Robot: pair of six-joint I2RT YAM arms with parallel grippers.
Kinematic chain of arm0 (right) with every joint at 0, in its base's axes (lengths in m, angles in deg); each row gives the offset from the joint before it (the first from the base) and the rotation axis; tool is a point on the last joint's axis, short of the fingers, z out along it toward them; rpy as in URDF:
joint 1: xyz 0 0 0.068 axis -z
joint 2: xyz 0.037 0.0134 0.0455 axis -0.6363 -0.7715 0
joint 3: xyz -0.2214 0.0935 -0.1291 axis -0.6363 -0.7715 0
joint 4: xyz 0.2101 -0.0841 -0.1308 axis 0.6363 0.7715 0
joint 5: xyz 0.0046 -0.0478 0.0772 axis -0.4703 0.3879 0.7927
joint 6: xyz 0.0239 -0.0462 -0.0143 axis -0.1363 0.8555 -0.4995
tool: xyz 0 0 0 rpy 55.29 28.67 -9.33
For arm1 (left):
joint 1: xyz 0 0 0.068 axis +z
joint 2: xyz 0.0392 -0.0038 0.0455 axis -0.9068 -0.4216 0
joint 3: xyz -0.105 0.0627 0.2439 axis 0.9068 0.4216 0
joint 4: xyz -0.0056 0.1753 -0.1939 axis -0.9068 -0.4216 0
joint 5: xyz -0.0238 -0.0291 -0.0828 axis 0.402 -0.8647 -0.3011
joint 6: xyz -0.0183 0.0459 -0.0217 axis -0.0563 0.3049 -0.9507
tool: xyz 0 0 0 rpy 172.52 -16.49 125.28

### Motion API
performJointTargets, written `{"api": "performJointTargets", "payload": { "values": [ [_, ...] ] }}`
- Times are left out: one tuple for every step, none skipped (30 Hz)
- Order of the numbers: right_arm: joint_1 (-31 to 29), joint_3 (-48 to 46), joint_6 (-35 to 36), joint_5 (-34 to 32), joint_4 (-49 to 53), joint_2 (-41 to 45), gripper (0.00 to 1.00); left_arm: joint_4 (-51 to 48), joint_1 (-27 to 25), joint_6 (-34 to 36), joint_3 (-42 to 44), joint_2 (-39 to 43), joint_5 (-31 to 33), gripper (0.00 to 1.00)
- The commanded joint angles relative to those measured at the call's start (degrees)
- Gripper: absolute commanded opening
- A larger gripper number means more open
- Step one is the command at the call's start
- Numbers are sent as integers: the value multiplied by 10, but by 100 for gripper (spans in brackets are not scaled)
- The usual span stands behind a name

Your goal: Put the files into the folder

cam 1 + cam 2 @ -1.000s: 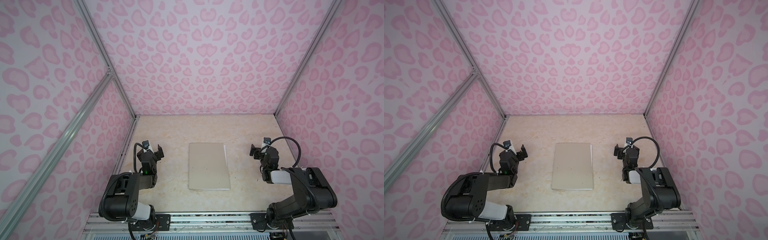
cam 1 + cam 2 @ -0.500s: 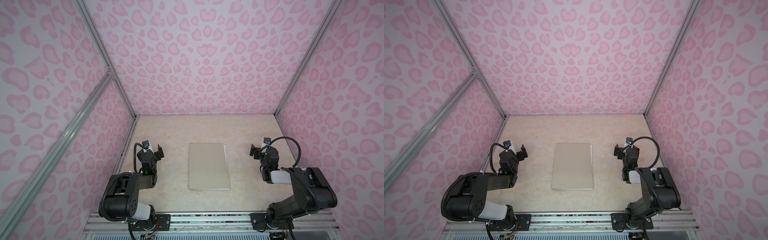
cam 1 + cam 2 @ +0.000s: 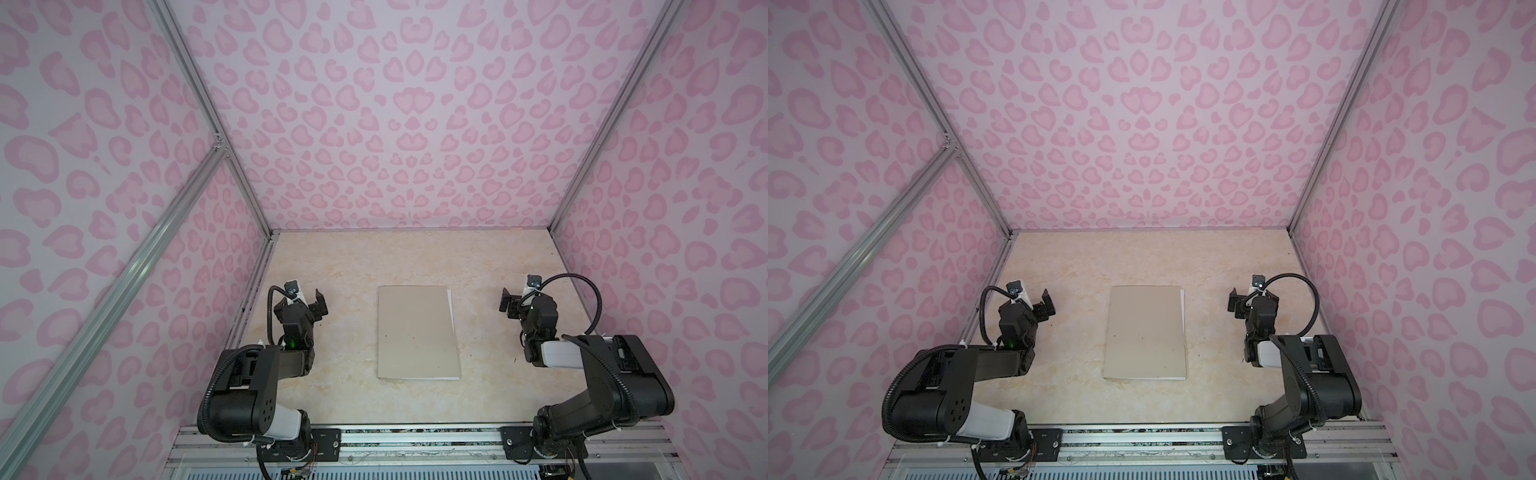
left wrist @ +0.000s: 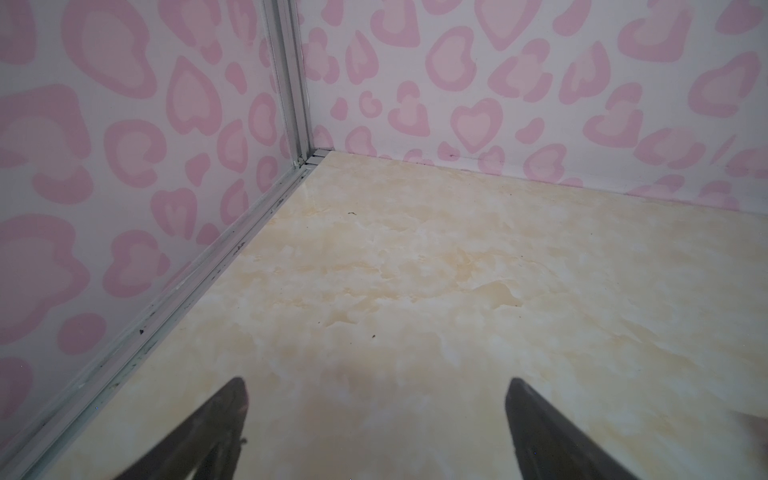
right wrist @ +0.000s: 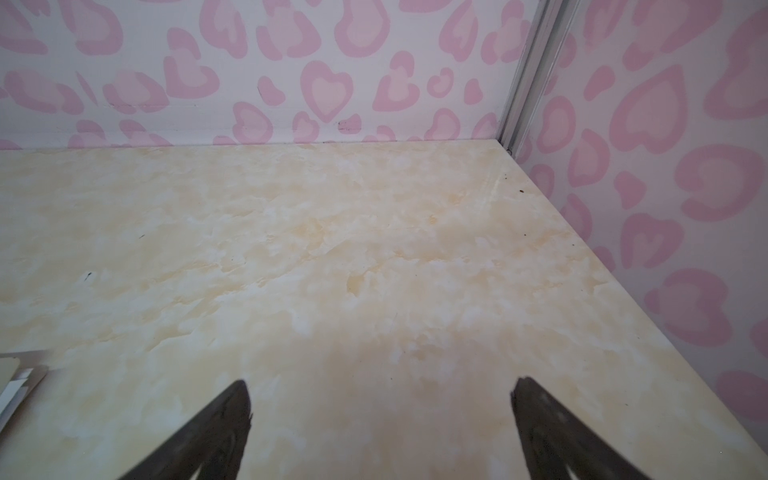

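Note:
The beige-grey folder (image 3: pixel 415 332) (image 3: pixel 1146 332) lies shut and flat in the middle of the table in both top views. Thin white edges of the files (image 3: pixel 450 309) (image 3: pixel 1183 309) stick out along its right side and front edge. My left gripper (image 3: pixel 308 302) (image 3: pixel 1037 306) rests open to the left of the folder, well apart from it. My right gripper (image 3: pixel 519 301) (image 3: pixel 1246 301) rests open to its right. In the left wrist view the gripper (image 4: pixel 376 386) holds nothing over bare table. In the right wrist view the gripper (image 5: pixel 382 386) is empty too, with a folder corner (image 5: pixel 8 368) and white sheets (image 5: pixel 12 390) at the frame's edge.
The cream marbled tabletop (image 3: pixel 353 257) is boxed in by pink heart-patterned walls (image 3: pixel 395 124) on the left, back and right, with aluminium corner posts (image 3: pixel 208 104). A metal rail (image 3: pixel 415 440) carrying both arm bases runs along the front edge.

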Motion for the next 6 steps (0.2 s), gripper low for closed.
{"api": "performJointTargets", "payload": {
  "values": [
    [-1, 1, 1, 2, 0, 0, 99, 3, 0, 5, -8, -4, 5, 98],
    [-1, 0, 1, 2, -1, 0, 99, 3, 0, 5, -8, -3, 5, 98],
    [-1, 0, 1, 2, -1, 0, 99, 4, 0, 5, -7, -2, 5, 98],
    [-1, 0, 1, 2, 0, 0, 99, 6, 0, 5, -5, -1, 5, 98],
    [-1, 0, 1, 3, -1, 0, 99, 7, 0, 5, -4, 0, 5, 98],
    [-1, 0, 1, 2, 0, 0, 99, 7, 0, 5, -3, 0, 5, 98]
  ]
}}
